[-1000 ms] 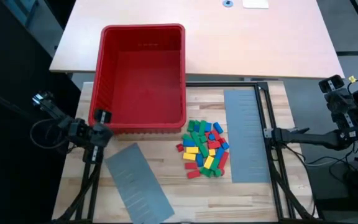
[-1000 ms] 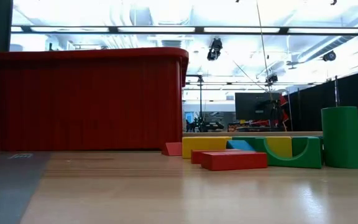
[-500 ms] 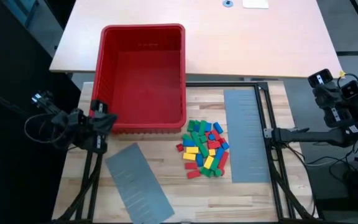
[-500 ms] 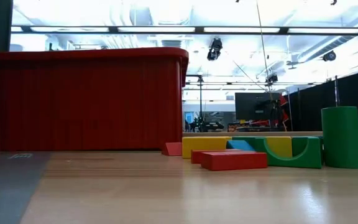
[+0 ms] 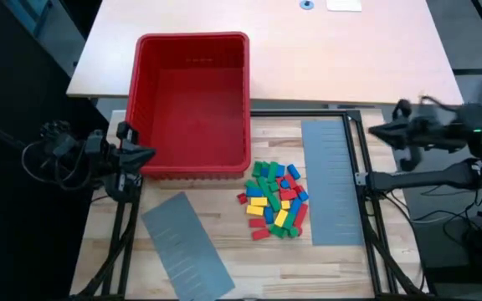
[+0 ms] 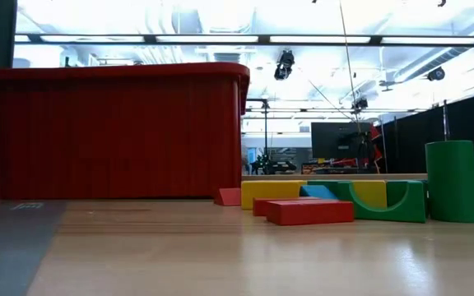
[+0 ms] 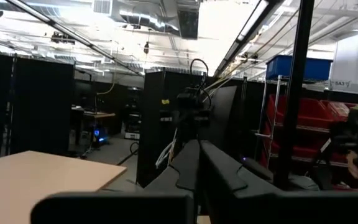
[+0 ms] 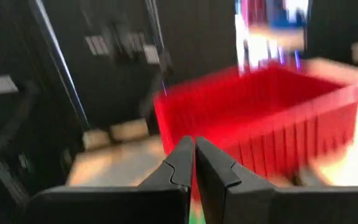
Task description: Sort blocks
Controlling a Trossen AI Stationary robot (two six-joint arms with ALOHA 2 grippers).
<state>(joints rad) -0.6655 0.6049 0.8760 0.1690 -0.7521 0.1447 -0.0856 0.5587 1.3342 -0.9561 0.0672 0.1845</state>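
The blocks (image 5: 274, 199), small red, green, blue and yellow bricks, lie in a loose pile on the wooden table, just near-right of the red bin (image 5: 192, 100). The low view shows them (image 6: 327, 201) resting beside the bin (image 6: 122, 131). My left gripper (image 5: 147, 155) hovers by the bin's near-left corner, shut and empty (image 7: 197, 163). My right gripper (image 5: 373, 131) hangs over the table's right side, pointing left at the bin (image 8: 260, 118), also shut and empty (image 8: 194, 158).
One grey slotted panel (image 5: 333, 180) lies flat right of the pile, and another (image 5: 187, 247) lies slantwise at the near left. A black frame (image 5: 360, 176) runs along the table's right side. A second, pale table (image 5: 350, 50) stands beyond the far edge.
My right gripper has swung from beyond the table's right edge toward the left, and now reaches over the table's right side. My left gripper has shifted a little toward the far edge, beside the bin's near-left corner. The blocks and the bin have stayed put.
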